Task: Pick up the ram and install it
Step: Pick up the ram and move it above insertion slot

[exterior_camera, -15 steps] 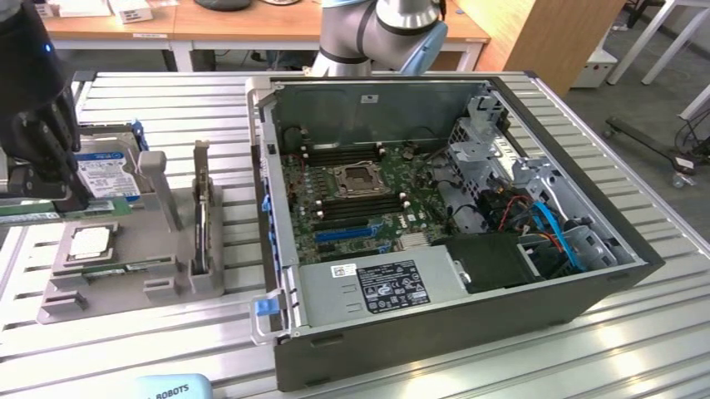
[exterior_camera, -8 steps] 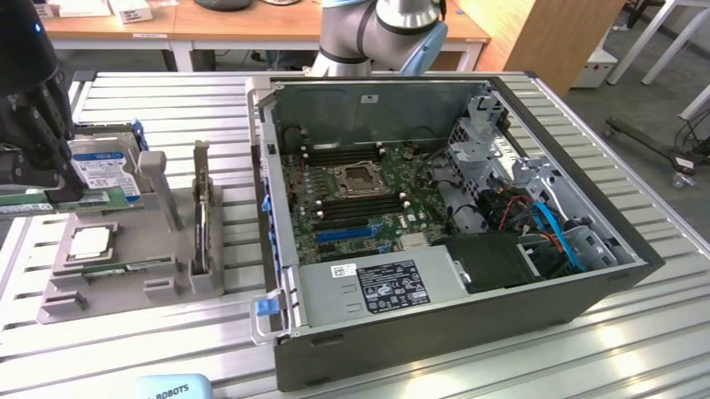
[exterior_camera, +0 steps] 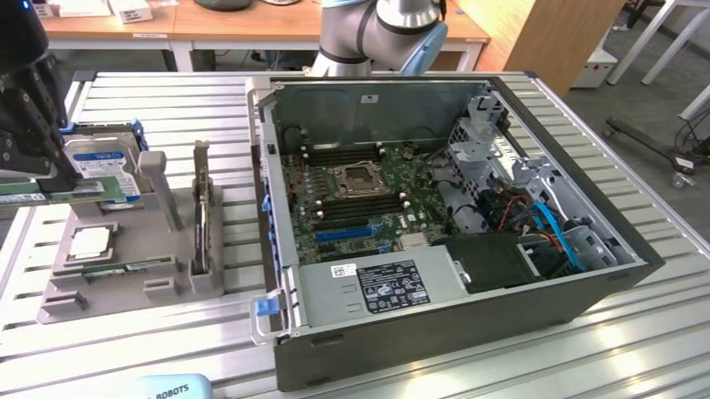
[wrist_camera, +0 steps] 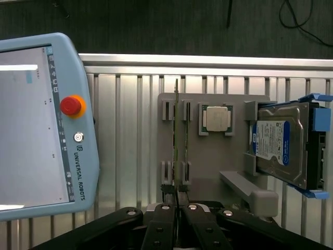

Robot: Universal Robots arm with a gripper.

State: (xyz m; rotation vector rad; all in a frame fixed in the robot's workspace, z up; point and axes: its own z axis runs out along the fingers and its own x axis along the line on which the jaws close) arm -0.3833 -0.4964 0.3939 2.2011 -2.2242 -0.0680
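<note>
Top centre of the exterior view: silver-grey tubular robot arm (exterior_camera: 372, 33), pale blue joint cap (exterior_camera: 427, 46). Wrist view: black angular gripper (wrist_camera: 177, 198), round silver screws (wrist_camera: 193, 207).

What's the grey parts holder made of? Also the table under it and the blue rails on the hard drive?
Parts holder: matte, even grey with blocky slots; looks like plastic, possibly printed.
Table: ribbed silvery slats with dull sheen; likely aluminium profile.
Blue rails: saturated colour, thin clip-like arms; probably moulded plastic.
</note>
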